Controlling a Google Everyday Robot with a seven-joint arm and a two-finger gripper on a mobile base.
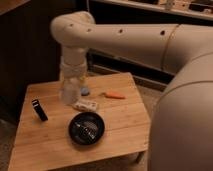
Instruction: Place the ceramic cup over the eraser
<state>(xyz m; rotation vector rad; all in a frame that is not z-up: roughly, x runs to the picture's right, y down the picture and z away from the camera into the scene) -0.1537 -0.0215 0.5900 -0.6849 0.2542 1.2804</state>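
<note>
The gripper (70,86) hangs from the white wrist over the left-middle of the wooden table (125,125). It is shut on the ceramic cup (70,95), a small plain white cup held well above the tabletop. The arm hides most of the gripper. The eraser (39,110), a slim black bar with a pale mark at its upper end, lies near the table's left edge. It is to the left of the cup and a little nearer the front, apart from it.
A black bowl (86,128) sits at the front middle. A white labelled tube (86,105) lies just right of the cup. A blue-grey lump (85,91) is behind the tube. An orange object (115,95) lies further right. The robot's white body (185,125) fills the right side.
</note>
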